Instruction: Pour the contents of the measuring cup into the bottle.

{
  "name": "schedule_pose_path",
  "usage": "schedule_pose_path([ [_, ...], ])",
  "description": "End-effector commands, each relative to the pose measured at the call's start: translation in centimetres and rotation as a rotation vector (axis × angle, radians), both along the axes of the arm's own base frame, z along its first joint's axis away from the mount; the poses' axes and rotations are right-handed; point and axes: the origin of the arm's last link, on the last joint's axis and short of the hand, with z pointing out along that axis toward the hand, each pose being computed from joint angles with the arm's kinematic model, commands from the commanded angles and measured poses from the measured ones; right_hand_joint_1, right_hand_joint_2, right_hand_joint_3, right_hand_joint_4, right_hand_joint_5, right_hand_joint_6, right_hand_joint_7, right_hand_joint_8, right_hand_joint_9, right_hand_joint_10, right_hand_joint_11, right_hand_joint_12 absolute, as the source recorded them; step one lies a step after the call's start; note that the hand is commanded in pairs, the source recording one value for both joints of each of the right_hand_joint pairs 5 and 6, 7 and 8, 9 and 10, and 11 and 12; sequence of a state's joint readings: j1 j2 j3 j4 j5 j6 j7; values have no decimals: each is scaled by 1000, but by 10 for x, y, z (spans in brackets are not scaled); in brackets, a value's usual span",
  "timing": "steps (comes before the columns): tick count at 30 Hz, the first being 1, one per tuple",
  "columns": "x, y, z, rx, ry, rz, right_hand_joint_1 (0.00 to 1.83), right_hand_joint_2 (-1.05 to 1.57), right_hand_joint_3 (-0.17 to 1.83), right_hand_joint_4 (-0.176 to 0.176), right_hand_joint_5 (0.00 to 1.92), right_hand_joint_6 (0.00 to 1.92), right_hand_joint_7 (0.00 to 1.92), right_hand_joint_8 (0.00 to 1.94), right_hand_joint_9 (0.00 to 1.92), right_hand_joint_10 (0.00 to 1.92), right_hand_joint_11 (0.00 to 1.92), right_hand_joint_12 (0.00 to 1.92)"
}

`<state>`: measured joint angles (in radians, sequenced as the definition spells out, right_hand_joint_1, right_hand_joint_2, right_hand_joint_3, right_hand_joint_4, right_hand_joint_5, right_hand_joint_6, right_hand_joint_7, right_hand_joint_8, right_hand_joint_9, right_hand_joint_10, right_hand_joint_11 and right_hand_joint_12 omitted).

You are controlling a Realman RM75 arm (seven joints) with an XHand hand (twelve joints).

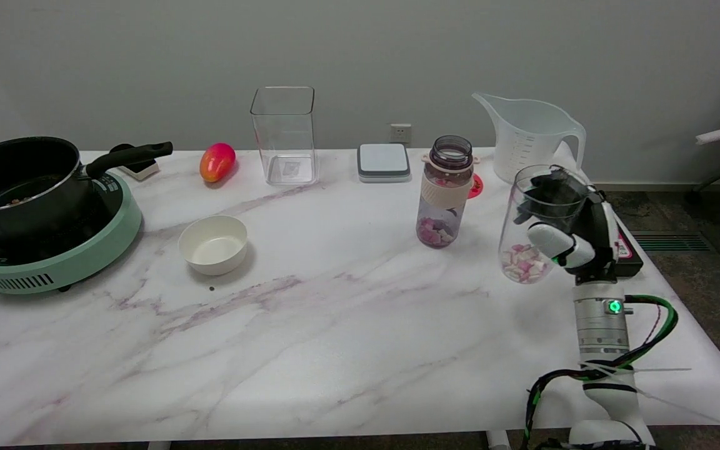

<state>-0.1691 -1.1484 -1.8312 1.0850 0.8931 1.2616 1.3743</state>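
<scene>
At right of the frame, your right hand [575, 234] wraps the clear measuring cup [538, 225], which holds pink and white pieces. The open bottle [444, 190] stands just left of it, apart. No writing is legible; the jug [532, 137] shows faint graduation marks.

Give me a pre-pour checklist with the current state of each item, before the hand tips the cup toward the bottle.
1. Cup held: right hand grips the clear cup off the table. Ok.
2. Cup loaded: pink and white pieces sit at its bottom. Ok.
3. Cup roughly upright, nothing spilling. Ok.
4. Bottle open: no cap on its mouth. Ok.
5. Bottle upright on the table, already some pieces inside. Ok.
6. Cup over the bottle mouth: it is off to the bottle's right. Not ok.
</scene>
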Motion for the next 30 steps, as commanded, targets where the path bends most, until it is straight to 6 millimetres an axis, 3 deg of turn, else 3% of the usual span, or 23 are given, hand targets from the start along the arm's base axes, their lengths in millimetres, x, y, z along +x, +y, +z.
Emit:
schedule_pose_path([
  [1, 41, -16, 43, -52, 35, 54, 1181, 1571, 236, 0, 1920, 1920, 1920, 1920, 1902, 1902, 1780, 1780],
  [5, 52, -25, 49, -48, 44, 58, 1185, 1571, 232, 0, 1920, 1920, 1920, 1920, 1902, 1902, 1626, 1626],
  [10, 61, -35, 55, -40, 43, 38, 1199, 1571, 229, 0, 1920, 1920, 1920, 1920, 1904, 1904, 1686, 1686],
  [16, 78, -46, 70, -47, 158, -6, 1197, 1571, 229, 0, 1920, 1920, 1920, 1920, 1903, 1903, 1648, 1648],
  [24, 122, -60, 102, -65, 452, -92, 1181, 1571, 237, 0, 1874, 1874, 1920, 1920, 1871, 1871, 1587, 1587],
  [30, 151, -71, 116, -130, 569, -73, 1170, 1571, 242, 0, 1831, 1831, 1910, 1910, 1851, 1851, 1555, 1555],
])
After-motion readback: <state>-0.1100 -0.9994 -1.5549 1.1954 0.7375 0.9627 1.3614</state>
